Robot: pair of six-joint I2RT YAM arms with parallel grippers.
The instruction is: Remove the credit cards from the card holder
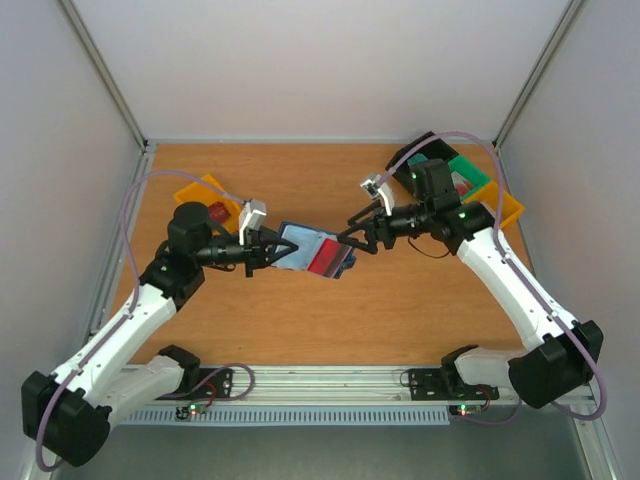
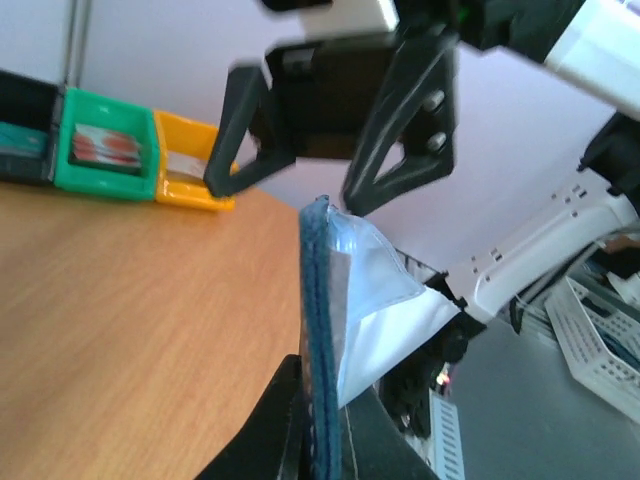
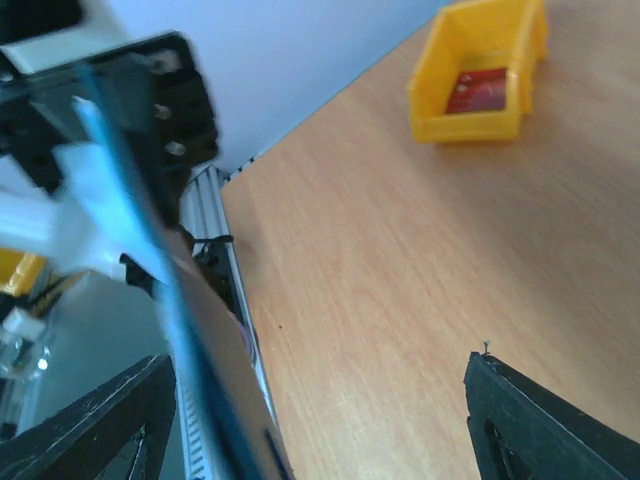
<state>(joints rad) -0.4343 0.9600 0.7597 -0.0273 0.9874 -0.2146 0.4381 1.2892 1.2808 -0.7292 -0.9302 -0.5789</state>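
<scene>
Navy folding fabric card holder (image 1: 298,245): held up off the wooden worktop (image 1: 300,330) between both arms, open; soft, light, floppy at the fold.
Red plastic credit card (image 1: 326,260): thin, stiff, slick; sits in a pocket, probably best pinched by its free edge.
Left fingers (image 2: 265,430): pressed on the holder's edge.
Right fingers (image 3: 545,425): spread, just beside the card.
</scene>
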